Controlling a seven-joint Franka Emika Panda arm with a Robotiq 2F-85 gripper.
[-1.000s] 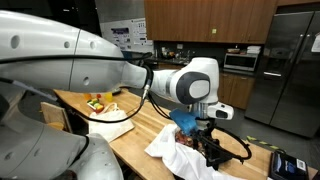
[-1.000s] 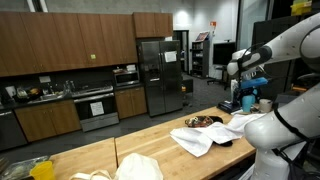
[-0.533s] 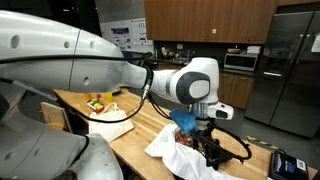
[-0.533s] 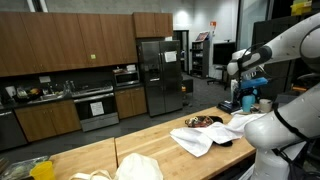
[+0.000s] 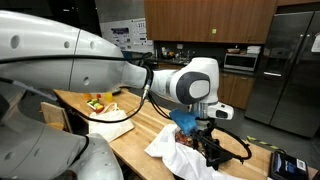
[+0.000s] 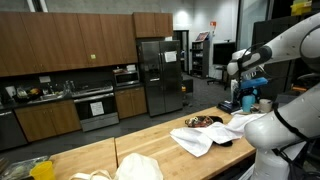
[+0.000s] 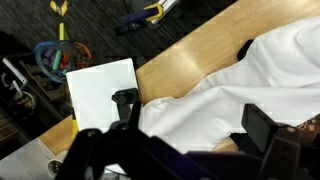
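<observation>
My gripper (image 7: 195, 118) is open and empty, its two dark fingers hanging over a crumpled white cloth (image 7: 235, 85) on a wooden table (image 7: 185, 62). In an exterior view the gripper (image 5: 206, 138) is well above the cloth (image 5: 165, 150) near the table's end. The cloth (image 6: 208, 137) also shows in the other exterior view, spread beside a dark bowl (image 6: 199, 122). A blue object (image 5: 184, 120) stands just behind the gripper. The fingers do not touch the cloth.
A plate of fruit (image 5: 100, 103) sits farther along the table. A white bag (image 6: 140, 166) lies at the table's other end. A white sheet lies over the table edge, and what looks like a basket of coloured items is on the floor. Kitchen cabinets and a steel fridge (image 6: 158, 75) stand behind.
</observation>
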